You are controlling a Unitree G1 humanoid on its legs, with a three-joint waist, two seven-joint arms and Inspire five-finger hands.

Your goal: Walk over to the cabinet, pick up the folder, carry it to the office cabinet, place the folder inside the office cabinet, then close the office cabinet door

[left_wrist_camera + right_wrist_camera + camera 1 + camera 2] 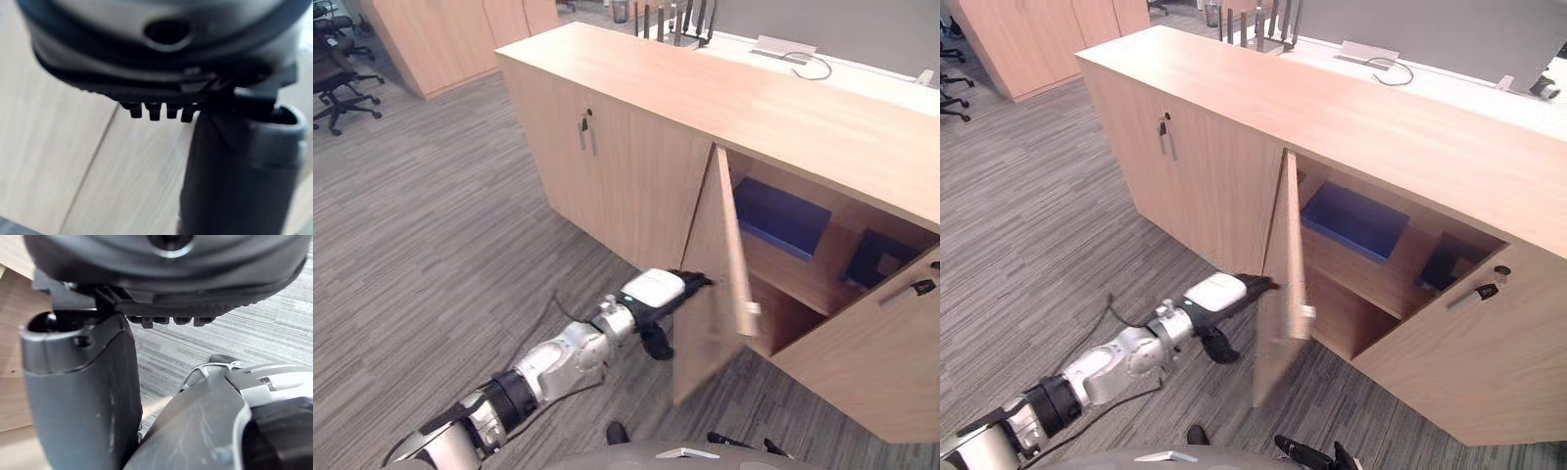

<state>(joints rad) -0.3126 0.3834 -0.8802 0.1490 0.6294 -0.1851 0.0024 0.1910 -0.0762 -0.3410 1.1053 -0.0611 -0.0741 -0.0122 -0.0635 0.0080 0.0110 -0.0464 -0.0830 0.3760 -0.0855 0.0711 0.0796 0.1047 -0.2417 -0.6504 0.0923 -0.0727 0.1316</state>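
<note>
Where the office cabinet (636, 88) runs long and low over the grey carpet floor (431, 225), one door (705, 343) stands swung out toward the robot, leaving the compartment behind it open. Door: stiff wood panel with a smooth face, hinged on one side. Judged light to swing. A flat push suits it, best placed toward the free edge, away from the hinges, for leverage. Folder (781, 217): blue, lying flat on the upper shelf (793, 279) inside the open compartment, apparently clear of the door's path. It looks thin, light and fairly stiff, with a slick cover. If it needed shifting, a pinch along one long edge would do. Placing looks done; closing the door is the step in hand. Dark flat item (876, 257) further right inside the compartment, kind unclear. Left hand (656, 292) is at the door's outer face, fingers (695, 282) stretched straight with tips on the wood, holding nothing. Right hand (78, 391) hangs over the carpet with nothing seen in it; its state I cannot tell. Small metal handle (909, 292) on the neighbouring door. Writing: no label, brand or print legible on folder, door or cabinet.
</note>
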